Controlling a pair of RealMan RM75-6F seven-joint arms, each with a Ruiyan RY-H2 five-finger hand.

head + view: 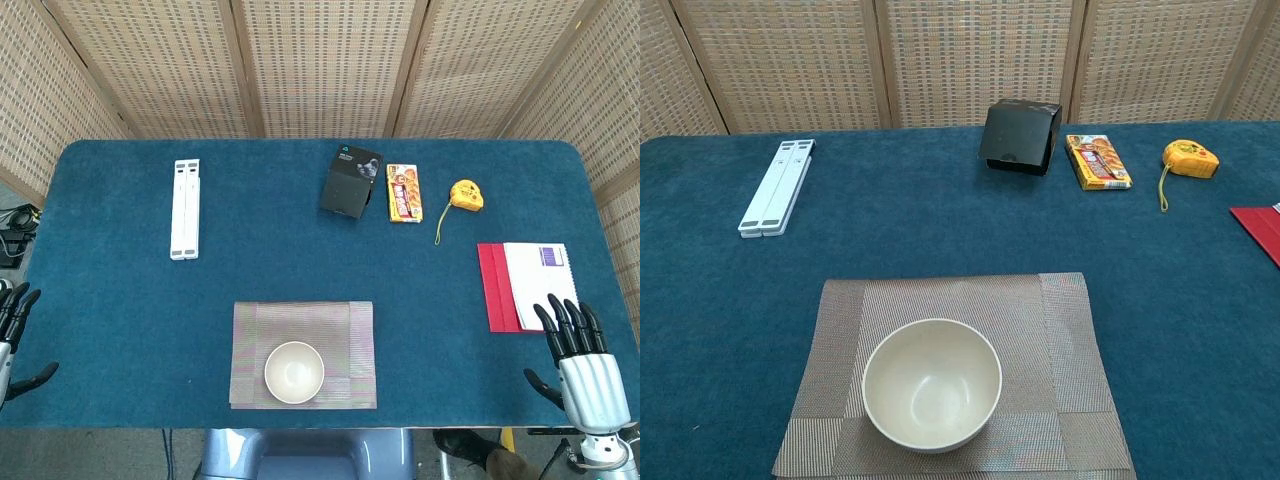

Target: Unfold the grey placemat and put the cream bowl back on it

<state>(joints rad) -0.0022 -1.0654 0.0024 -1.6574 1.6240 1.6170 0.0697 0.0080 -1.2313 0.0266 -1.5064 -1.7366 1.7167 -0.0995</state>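
The grey placemat (303, 354) (956, 371) lies flat and spread out near the table's front edge. The cream bowl (294, 372) (931, 384) stands upright on it, toward the front and a little left of the mat's middle. My left hand (14, 330) shows at the far left edge of the head view, fingers apart, holding nothing. Over the front right corner of the table my right hand (582, 368) has its fingers spread and holds nothing. Both hands are well away from the mat. Neither hand shows in the chest view.
A white folded stand (185, 208) (778, 186) lies at the back left. A black box (351, 181) (1019, 136), a snack packet (404, 192) (1098, 161) and a yellow tape measure (465, 195) (1189, 159) sit at the back. A red folder with white paper (525, 285) lies near my right hand.
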